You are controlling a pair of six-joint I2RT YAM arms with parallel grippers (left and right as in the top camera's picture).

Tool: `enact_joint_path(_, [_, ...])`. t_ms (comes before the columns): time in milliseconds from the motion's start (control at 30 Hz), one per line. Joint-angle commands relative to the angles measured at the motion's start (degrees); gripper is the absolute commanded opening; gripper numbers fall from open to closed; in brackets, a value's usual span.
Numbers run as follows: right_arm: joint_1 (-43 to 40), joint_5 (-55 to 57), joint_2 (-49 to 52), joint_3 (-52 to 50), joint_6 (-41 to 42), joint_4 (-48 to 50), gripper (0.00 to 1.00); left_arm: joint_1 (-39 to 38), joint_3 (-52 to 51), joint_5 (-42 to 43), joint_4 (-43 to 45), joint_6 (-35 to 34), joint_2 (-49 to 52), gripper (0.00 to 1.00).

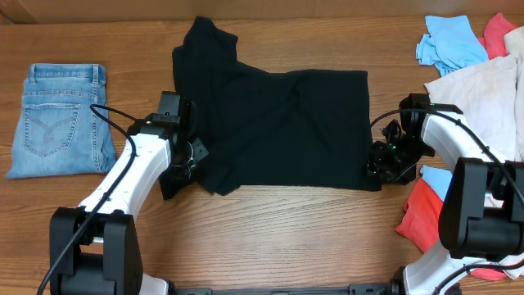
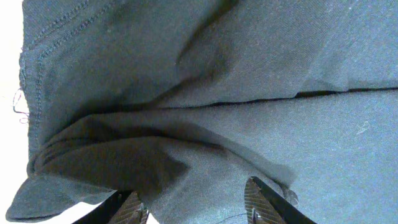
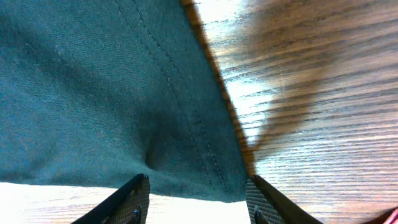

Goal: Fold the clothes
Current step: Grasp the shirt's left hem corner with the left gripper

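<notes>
The black T-shirt (image 1: 282, 123) lies spread on the wooden table, with one sleeve pointing to the back left. My left gripper (image 1: 187, 157) is over the shirt's front left corner. In the left wrist view its jaws (image 2: 193, 200) are wide apart with bunched black fabric (image 2: 205, 93) between and ahead of them. My right gripper (image 1: 385, 161) is at the shirt's front right corner. In the right wrist view its jaws (image 3: 196, 188) are wide apart, astride the stitched hem corner (image 3: 186, 143). Neither gripper grips the cloth.
Folded blue jeans (image 1: 61, 119) lie at the far left. At the right there is a heap of garments: light blue (image 1: 449, 43), coral (image 1: 499, 31), cream (image 1: 485, 92). A coral-red piece (image 1: 426, 215) lies by the right arm's base.
</notes>
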Motion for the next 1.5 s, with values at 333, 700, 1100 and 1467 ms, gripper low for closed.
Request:
enact_joint_path(333, [0.1, -0.6, 0.2, -0.3, 0.2, 0.0, 0.54, 0.3, -3.4, 0.0, 3.7, -1.8, 0.6, 0.41])
enact_joint_path(700, [0.1, -0.6, 0.2, -0.3, 0.2, -0.3, 0.54, 0.3, -3.3, -1.5, 2.8, -0.6, 0.3, 0.04])
enact_joint_path(1100, [0.1, -0.6, 0.2, -0.3, 0.2, 0.2, 0.47, 0.3, -1.4, -3.0, -1.6, 6.6, -8.2, 0.04])
enact_joint_path(1467, [0.1, 4.5, 0.2, -0.3, 3.6, -2.4, 0.56, 0.3, -1.4, -3.0, -2.0, 6.8, -9.9, 0.04])
